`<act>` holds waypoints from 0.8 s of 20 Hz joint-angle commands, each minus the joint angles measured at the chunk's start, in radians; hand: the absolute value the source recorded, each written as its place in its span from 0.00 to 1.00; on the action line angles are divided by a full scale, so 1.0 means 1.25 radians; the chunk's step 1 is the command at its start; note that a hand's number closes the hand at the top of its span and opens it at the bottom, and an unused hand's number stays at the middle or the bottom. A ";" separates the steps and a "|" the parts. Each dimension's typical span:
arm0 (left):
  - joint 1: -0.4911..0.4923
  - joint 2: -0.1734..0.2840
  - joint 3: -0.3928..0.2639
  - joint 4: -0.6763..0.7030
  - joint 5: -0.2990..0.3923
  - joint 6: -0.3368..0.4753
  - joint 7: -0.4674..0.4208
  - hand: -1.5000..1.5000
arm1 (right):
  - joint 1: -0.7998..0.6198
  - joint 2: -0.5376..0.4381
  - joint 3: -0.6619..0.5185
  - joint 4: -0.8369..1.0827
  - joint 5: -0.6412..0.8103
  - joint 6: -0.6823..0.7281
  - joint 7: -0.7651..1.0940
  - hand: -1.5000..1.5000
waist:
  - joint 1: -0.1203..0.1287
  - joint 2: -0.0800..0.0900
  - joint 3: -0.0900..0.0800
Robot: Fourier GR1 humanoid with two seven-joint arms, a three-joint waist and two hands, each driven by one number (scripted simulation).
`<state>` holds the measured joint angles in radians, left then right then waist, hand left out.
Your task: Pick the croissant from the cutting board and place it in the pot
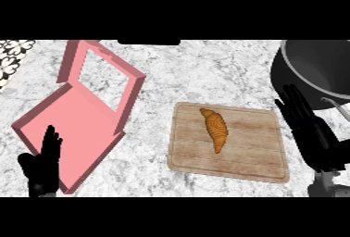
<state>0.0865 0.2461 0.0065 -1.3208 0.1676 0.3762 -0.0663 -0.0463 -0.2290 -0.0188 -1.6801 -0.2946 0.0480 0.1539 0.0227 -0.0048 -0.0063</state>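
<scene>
Croissant [215,129] is seen lying lengthwise near the middle of the wooden cutting board [256,157], untouched, with one tip pointed to the board's far edge and the other toward the near edge. The board is laid flat on the marbled surface [178,65], right of centre.

Pot [311,65] is seen at the far right, dark, only partly in view, cut by the right edge of the view. It is set just beyond the board's far right corner; contact between them cannot be told.

Right hand [311,132] is held beside the board's right edge, fingers straight and spread, pointing away toward the pot. Nothing is held. It is kept apart from the croissant.

Left hand [44,164] is shown at the lower left, resting, fingers straight and up, nothing gripped. It is overlapped with the near corner of a pink open box [75,120], whose lid frame is tilted back.
</scene>
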 commanded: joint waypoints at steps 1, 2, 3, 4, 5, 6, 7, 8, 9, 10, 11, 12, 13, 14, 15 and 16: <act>-0.015 0.041 0.003 -0.079 0.011 -0.037 0.049 0.50 | -0.153 -0.011 0.009 0.110 0.037 0.021 -0.024 1.00 | 0.001 0.005 0.006; -0.076 0.017 -0.007 -0.039 0.000 -0.030 0.004 0.50 | -0.185 -0.048 0.021 0.128 0.045 0.082 -0.060 1.00 | 0.009 0.011 0.006; -0.089 0.025 -0.031 -0.092 -0.005 -0.043 0.026 0.50 | -0.198 -0.051 0.058 0.108 0.076 0.102 -0.086 1.00 | 0.019 0.009 0.007; -0.135 0.029 -0.037 -0.115 0.004 -0.064 0.025 0.50 | -0.247 -0.083 0.066 0.119 0.091 0.132 -0.089 1.00 | 0.038 0.013 0.008; -0.176 0.048 -0.039 -0.132 0.005 -0.084 0.028 0.50 | -0.292 -0.092 0.081 0.122 0.104 0.151 -0.096 1.00 | 0.053 0.017 0.008; -0.203 0.046 -0.054 -0.146 -0.002 -0.093 0.017 0.50 | -0.323 -0.122 0.082 0.137 0.113 0.188 -0.118 1.00 | 0.062 0.022 0.009; -0.150 0.025 -0.056 -0.114 0.000 -0.080 0.018 0.50 | -0.310 -0.253 0.128 0.033 0.280 0.197 -0.135 1.00 | 0.053 -0.015 -0.018; -0.192 0.016 -0.071 -0.138 0.006 -0.090 0.030 0.50 | -0.308 -0.258 0.141 0.095 0.339 0.181 -0.167 1.00 | 0.046 0.018 0.003; -0.218 0.020 -0.088 -0.169 0.010 -0.104 0.066 0.50 | -0.337 -0.199 0.124 0.193 0.334 0.139 -0.220 0.00 | 0.059 0.026 0.009; -0.238 0.034 -0.072 -0.172 0.025 -0.111 0.092 0.50 | -0.316 -0.176 0.136 0.248 0.338 0.148 -0.312 0.00 | 0.050 0.027 0.011; -0.242 0.037 -0.064 -0.171 0.032 -0.112 0.103 0.50 | -0.335 -0.179 0.124 0.287 0.334 0.156 -0.383 0.00 | 0.051 0.027 0.011; -0.230 0.033 -0.077 -0.188 0.022 -0.102 0.115 0.50 | -0.358 -0.164 0.117 0.339 0.337 0.146 -0.433 0.00 | 0.057 0.026 0.011; -0.239 0.046 -0.062 -0.192 0.032 -0.106 0.134 0.50 | -0.371 -0.156 0.118 0.378 0.332 0.158 -0.491 0.00 | 0.051 0.024 0.010; -0.245 0.067 -0.042 -0.191 0.052 -0.129 0.147 0.50 | -0.389 -0.160 0.116 0.403 0.331 0.173 -0.541 0.00 | 0.044 0.021 0.009; -0.233 0.062 -0.051 -0.192 0.038 -0.118 0.144 0.50 | -0.367 -0.184 0.121 0.428 0.343 0.199 -0.622 0.00 | 0.031 0.019 0.009; -0.276 0.055 -0.051 -0.186 0.031 -0.098 0.170 0.50 | -0.442 -0.176 0.124 0.475 0.349 0.210 -0.618 0.00 | 0.033 0.020 0.008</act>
<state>-0.2027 0.3057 -0.0624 -1.5401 0.2045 0.2458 0.0857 -0.5010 -0.4397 0.1268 -1.2431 0.1012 0.2646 -0.4279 0.0747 0.0207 0.0042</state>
